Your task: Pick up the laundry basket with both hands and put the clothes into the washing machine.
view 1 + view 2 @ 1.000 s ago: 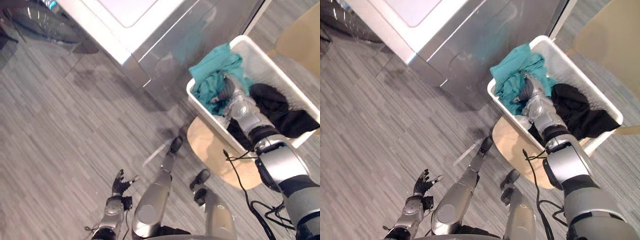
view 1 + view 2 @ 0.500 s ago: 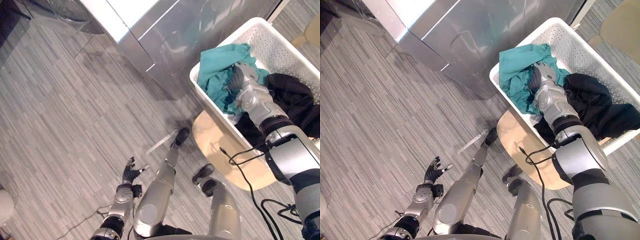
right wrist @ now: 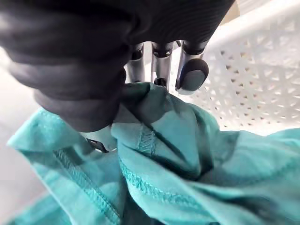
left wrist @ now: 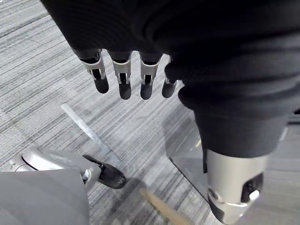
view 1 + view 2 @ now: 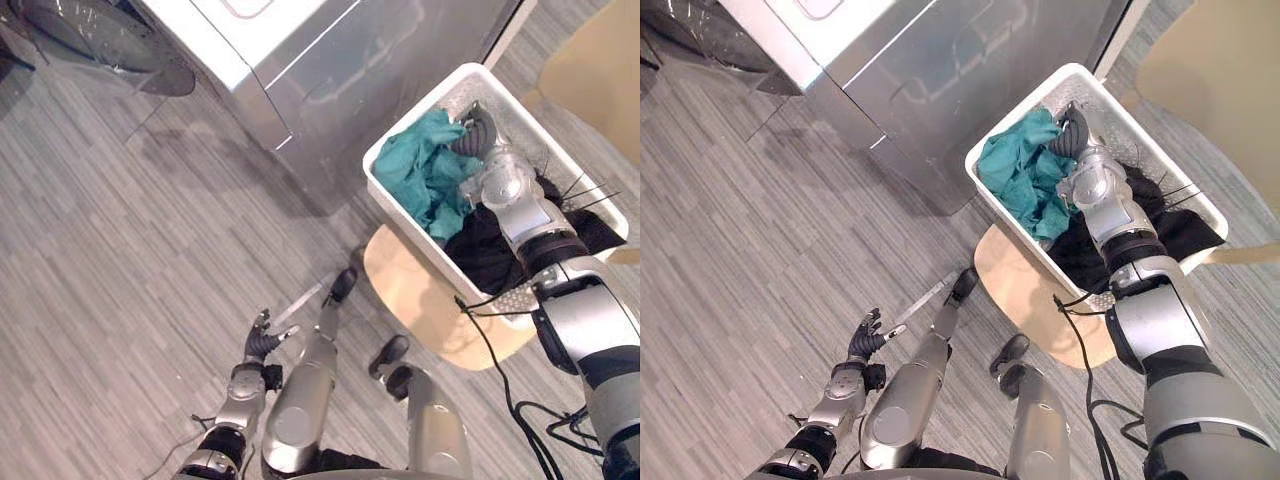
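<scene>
The white laundry basket point(image 5: 400, 224) stands on a wooden chair point(image 5: 410, 290), right of the washing machine point(image 5: 340, 80). Inside it, the right hand point(image 5: 490, 170) pinches the teal cloth point(image 5: 420, 175). The left hand point(image 5: 260, 345), relaxed open, hangs well apart at near left.

1. Bright, even indoor light falls from above, and the grey plank floor point(image 5: 100, 280) is lit evenly.
2. The top of the washing machine point(image 5: 350, 90) glares almost white. Its silver side carries soft, streaky reflections.
3. A soft dark shadow lies on the floor along the machine's base.
4. The white laundry basket point(image 5: 395, 215) shades part of the round wooden chair point(image 5: 410, 290) beneath it.
5. In the basket, the teal cloth point(image 5: 425, 180) is well lit, while the black garment point(image 5: 485, 255) shows almost no detail.
6. In the right wrist view, the cover of the right hand point(image 3: 84, 61) is near black against the bright basket wall. The cloth's folds hold deep shade.
7. In the left wrist view, the cover of the left hand point(image 4: 197, 56) is a dark mass over the lit floor.
</scene>
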Tool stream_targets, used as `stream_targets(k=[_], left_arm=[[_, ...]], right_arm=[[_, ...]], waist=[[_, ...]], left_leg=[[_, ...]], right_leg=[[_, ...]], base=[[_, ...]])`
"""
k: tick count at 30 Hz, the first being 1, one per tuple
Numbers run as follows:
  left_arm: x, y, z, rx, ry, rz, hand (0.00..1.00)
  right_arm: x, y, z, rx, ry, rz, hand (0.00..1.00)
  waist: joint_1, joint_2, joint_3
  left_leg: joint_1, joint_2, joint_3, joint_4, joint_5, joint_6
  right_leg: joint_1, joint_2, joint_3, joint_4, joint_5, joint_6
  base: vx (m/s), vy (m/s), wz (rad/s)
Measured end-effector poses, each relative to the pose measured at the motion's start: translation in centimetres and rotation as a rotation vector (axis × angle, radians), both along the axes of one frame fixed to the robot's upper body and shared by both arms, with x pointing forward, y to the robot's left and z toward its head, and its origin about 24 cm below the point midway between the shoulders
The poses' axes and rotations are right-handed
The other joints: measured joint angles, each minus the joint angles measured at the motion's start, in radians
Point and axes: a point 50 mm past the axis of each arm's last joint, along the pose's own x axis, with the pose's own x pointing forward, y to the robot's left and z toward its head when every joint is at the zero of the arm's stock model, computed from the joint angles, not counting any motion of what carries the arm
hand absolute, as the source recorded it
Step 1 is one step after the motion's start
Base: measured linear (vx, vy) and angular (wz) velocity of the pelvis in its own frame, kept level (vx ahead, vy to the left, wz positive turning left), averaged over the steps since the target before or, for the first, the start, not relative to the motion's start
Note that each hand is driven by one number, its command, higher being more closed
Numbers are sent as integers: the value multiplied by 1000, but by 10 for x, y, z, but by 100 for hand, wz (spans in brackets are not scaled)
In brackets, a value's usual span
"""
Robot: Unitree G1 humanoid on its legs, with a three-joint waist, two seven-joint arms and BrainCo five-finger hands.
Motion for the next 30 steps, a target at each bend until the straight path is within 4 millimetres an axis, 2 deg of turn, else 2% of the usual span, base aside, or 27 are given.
stream_targets(k=[2, 4, 5, 9, 12, 14, 17, 21, 24, 25, 26, 27, 28, 29, 30], left_arm=[[-6, 7, -4, -1, 32, 12, 0], [-12, 11, -9, 5, 59, 21, 0], [-20, 12, -14, 7, 88, 25, 0], [-37, 13, -23, 8, 138, 32, 0], [-48, 18, -27, 12, 166, 59, 0], [-54, 19, -29, 11, 180, 70, 0], [-66, 20, -34, 7, 207, 82, 0], [-74, 21, -32, -15, 195, 112, 0], [-61, 21, -22, -14, 123, 109, 0], [-53, 22, -15, -9, 78, 115, 0], [-46, 22, -7, -10, 27, 119, 0], [-42, 22, -2, -10, -2, 121, 0], [-32, 16, 13, -26, -100, 134, 0], [-32, 14, 15, -32, -111, 135, 0], [-30, 8, 21, -52, -149, 138, 0]], right_arm=[[-6, 8, -10, 139, 9, 71, 100], [-14, 14, -27, 244, 31, 124, 100], [-20, 20, -43, 307, 62, 163, 100], [-47, 40, -93, 645, 168, 263, 100], [-69, 58, -115, 893, 194, 326, 100], [-81, 66, -119, 993, 188, 368, 100], [-95, 75, -114, 1141, 140, 439, 100], [-107, 92, -96, 1222, 85, 590, 100], [-121, 90, -90, 1278, 29, 645, 100], [-123, 91, -87, 1282, 13, 666, 100], [-124, 93, -83, 1280, -7, 687, 100], [-125, 95, -81, 1277, -14, 698, 100], [-124, 105, -70, 1240, -22, 760, 100], [-124, 107, -68, 1231, -22, 770, 100], [-125, 112, -62, 1215, -26, 803, 100]], waist=[[-22, -20, -11], [-26, -37, -28], [-31, -46, -62], [-52, -48, -171], [-73, -45, -227], [-83, -44, -251], [-95, -42, -274], [-95, -42, -281], [-109, -43, -282], [-125, -45, -281], [-125, -55, -284], [-120, -60, -286], [-92, -45, -292], [-91, -35, -293], [-89, -8, -292]], left_leg=[[19, 1, 8, 0, -3, 2], [48, 1, 21, -1, -13, 10], [55, 0, 28, -1, -19, 12], [96, -1, 56, -1, -28, 21], [142, 3, 85, -1, -48, 26], [168, 5, 111, -1, -62, 28], [209, 11, 162, -1, -88, 40], [241, 16, 228, -1, -107, 47], [249, -16, 188, 11, -107, 53], [228, -28, 155, 29, -107, 58], [218, -46, 129, 50, -107, 58], [200, -55, 122, 65, -106, 57], [132, -44, 91, 101, -91, 37], [121, -35, 80, 104, -87, 32], [86, -12, 38, 105, -66, 13]], right_leg=[[22, 2, 1, -8, 3, 2], [49, 2, 14, -16, 5, 5], [55, 2, 21, -23, 6, 7], [109, 7, 38, -77, 24, 24], [163, 17, 64, -128, 44, 29], [189, 21, 87, -153, 55, 38], [217, 26, 138, -184, 73, 46], [211, 22, 211, -161, 85, 45], [184, -5, 262, -21, 31, 72], [173, 0, 330, 49, -5, 92], [164, 1, 387, 127, -43, 94], [169, 3, 413, 113, -59, 92], [174, 38, 401, 27, -86, 40], [171, 49, 391, 18, -76, 36], [159, 88, 347, -2, -62, 19]], base=[[8, -35, -4], [20, -31, -12], [33, -25, -11], [54, -21, -13], [28, -14, -25], [2, 3, -35], [-8, 16, -50], [-16, 15, -51], [-17, -28, 50], [-46, -92, 107], [-23, -122, 114], [-54, -220, 99], [-65, -209, 56], [-151, -255, 59], [-89, -130, 47]])
